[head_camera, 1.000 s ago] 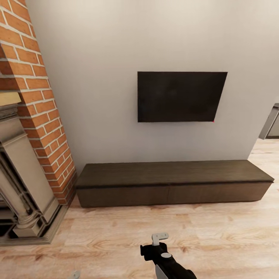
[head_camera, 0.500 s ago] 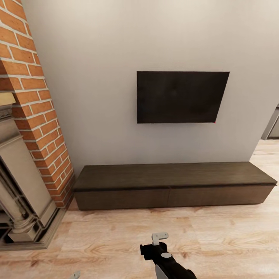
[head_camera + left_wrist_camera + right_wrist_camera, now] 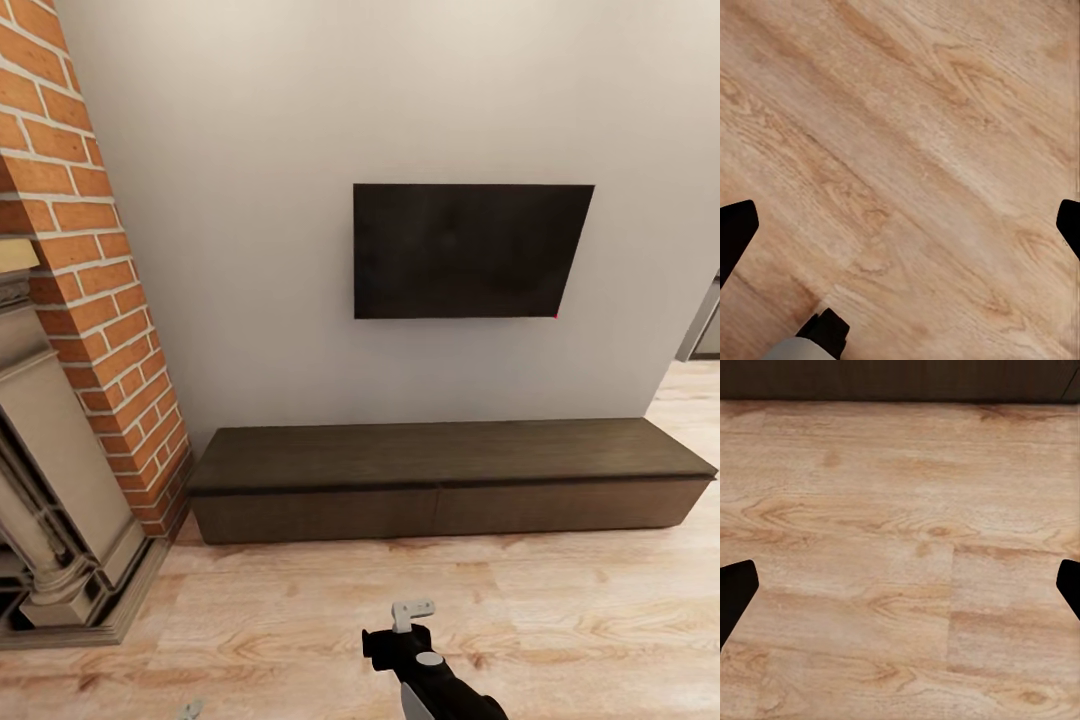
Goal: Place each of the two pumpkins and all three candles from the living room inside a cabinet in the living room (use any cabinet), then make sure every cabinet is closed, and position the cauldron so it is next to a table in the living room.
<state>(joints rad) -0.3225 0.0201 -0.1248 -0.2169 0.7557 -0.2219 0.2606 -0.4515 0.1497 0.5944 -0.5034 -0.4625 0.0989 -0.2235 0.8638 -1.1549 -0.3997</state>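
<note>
The cabinet (image 3: 440, 470) is a long, low dark-brown unit against the white wall, straight ahead in the head view, with both drawer fronts shut flush. Its dark base (image 3: 900, 379) also lines the far edge of the right wrist view. My right arm (image 3: 430, 675) reaches forward low over the wooden floor, about a metre short of the cabinet. My right gripper (image 3: 900, 592) is open over bare floor, fingertips wide apart. My left gripper (image 3: 900, 232) is open too, over floorboards with nothing between its fingers. Pumpkins, candles and cauldron are out of view.
A black television (image 3: 465, 250) hangs on the wall above the cabinet. A brick chimney (image 3: 90, 260) and a stone fireplace surround (image 3: 50, 500) stand at the left. Light wooden floor (image 3: 560, 610) lies between me and the cabinet. A doorway edge (image 3: 700, 320) shows at far right.
The whole head view has shifted slightly, fireplace sliding left and the cabinet a little lower, so the camera moved. The cabinet stays shut and the right arm keeps its pose.
</note>
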